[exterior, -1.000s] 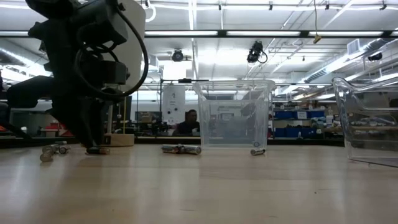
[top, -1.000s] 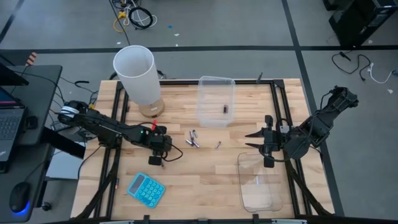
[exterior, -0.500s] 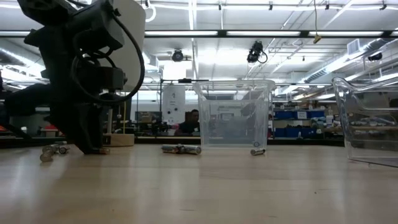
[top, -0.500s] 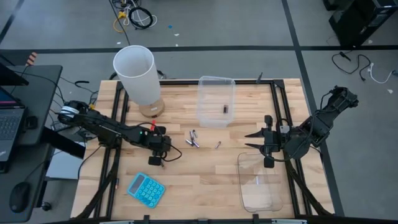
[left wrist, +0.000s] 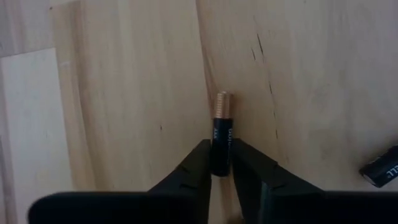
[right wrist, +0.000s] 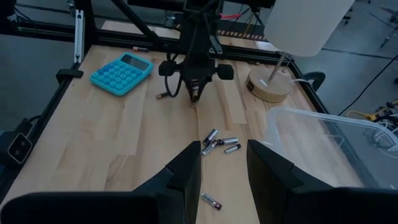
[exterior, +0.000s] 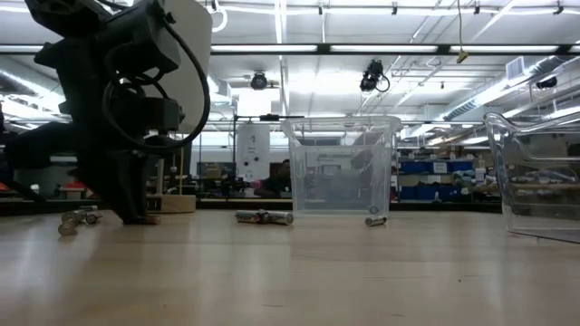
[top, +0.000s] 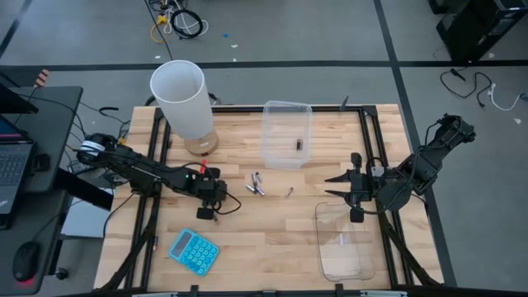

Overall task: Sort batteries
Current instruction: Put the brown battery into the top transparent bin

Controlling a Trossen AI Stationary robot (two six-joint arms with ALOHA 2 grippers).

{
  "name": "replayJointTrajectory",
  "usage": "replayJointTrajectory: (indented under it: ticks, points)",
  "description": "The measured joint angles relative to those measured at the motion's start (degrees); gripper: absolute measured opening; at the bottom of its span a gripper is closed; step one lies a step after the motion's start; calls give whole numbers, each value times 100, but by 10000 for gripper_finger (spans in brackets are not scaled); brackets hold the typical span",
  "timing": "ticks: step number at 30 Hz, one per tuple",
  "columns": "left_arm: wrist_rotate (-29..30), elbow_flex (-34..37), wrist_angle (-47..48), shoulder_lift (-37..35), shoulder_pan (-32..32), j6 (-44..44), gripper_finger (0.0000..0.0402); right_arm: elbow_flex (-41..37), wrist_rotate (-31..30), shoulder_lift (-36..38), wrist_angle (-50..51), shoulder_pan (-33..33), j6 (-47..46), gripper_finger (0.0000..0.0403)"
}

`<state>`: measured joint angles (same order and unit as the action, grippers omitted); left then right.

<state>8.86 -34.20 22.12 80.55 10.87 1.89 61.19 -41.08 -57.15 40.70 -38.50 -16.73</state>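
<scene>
The wooden table (top: 272,231) carries, from large to small, a white lamp (top: 183,99) behind the working gripper, a clear tub (top: 286,132) farther off to its right with one dark cell inside, a second clear tub (top: 342,243) just below the waiting right gripper (top: 338,191), a blue calculator (top: 195,250) close on the near side, and the small batteries (top: 256,183) lying in a loose group just to the right of the working gripper. The left gripper (left wrist: 221,163) is down at the table surface and its fingers (left wrist: 196,167) are closing on a dark battery with a copper end (left wrist: 222,132), which lies flat on the wood and points away from the wrist (another dark cell shows at the edge of the wrist view, near but apart). The right gripper hovers well away with its fingers spread, holding nothing. I judge the grasp is nearly made but the lift not yet begun. The risk is that the cell is pinched only at its rear end, so it could pivot or slip out when raised, and a round cell that falls may roll toward the other cells and mix the sorting
</scene>
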Motion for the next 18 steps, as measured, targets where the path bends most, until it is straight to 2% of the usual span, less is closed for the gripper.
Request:
replayJointTrajectory:
  ticks: [7,18]
  points:
    - [33,-2,-3,0,0,2,26,0,0,1,1,0,0,115]
    - [63,-2,-60,0,0,26,22,4,0,1,1,0,0,115]
